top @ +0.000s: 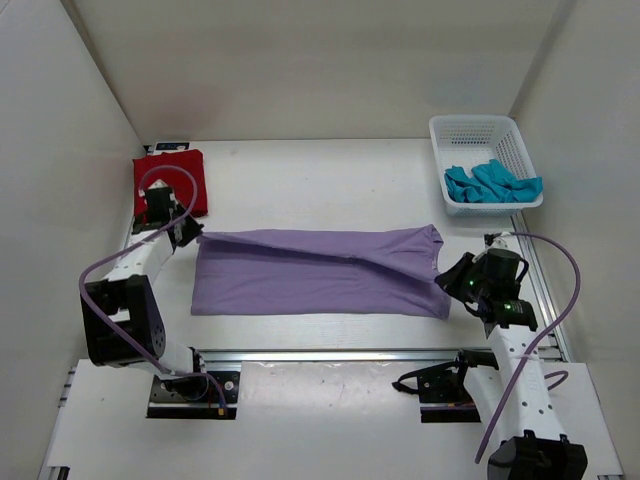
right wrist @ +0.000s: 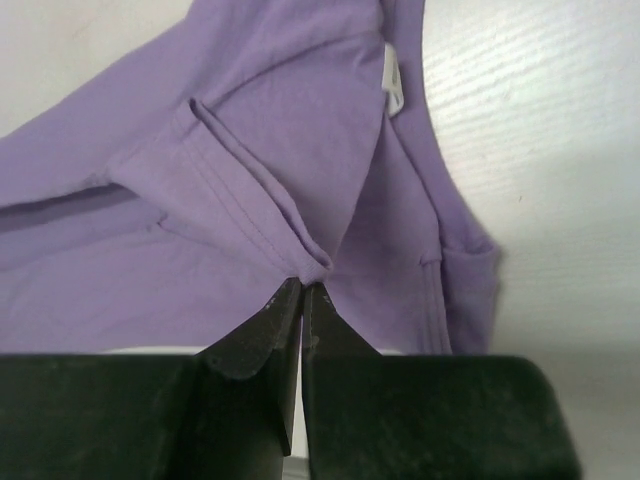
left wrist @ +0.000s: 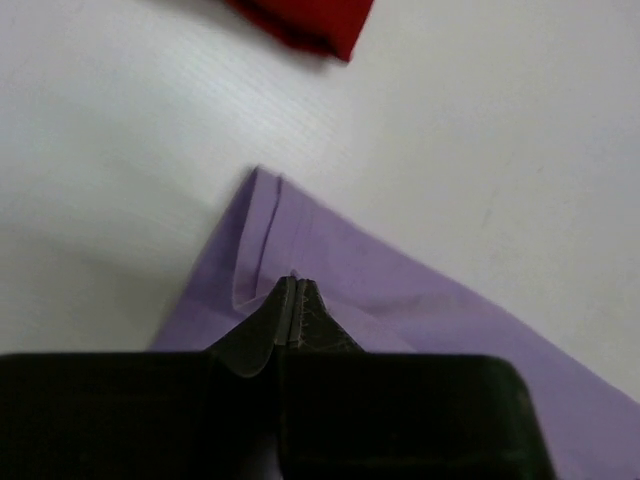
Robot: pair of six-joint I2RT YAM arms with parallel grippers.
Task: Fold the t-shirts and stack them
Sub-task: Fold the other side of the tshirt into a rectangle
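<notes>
The lavender t-shirt (top: 315, 272) lies across the middle of the table as a long band, collar end to the right. My left gripper (top: 190, 236) is at its far left corner, shut, with a pinch of the lavender cloth (left wrist: 330, 260) at the tips (left wrist: 293, 283). At the near right end my right gripper (top: 447, 283) is shut on a bunched sleeve hem (right wrist: 315, 258) of the same shirt (right wrist: 250, 120). A folded dark red t-shirt (top: 172, 180) rests at the far left; its corner (left wrist: 310, 25) shows in the left wrist view. The teal t-shirt (top: 490, 183) lies crumpled in the basket.
A white plastic mesh basket (top: 470, 122) stands at the far right corner. White walls close off the table at the back and both sides. An aluminium rail (top: 330, 353) runs along the near edge in front of the arm bases.
</notes>
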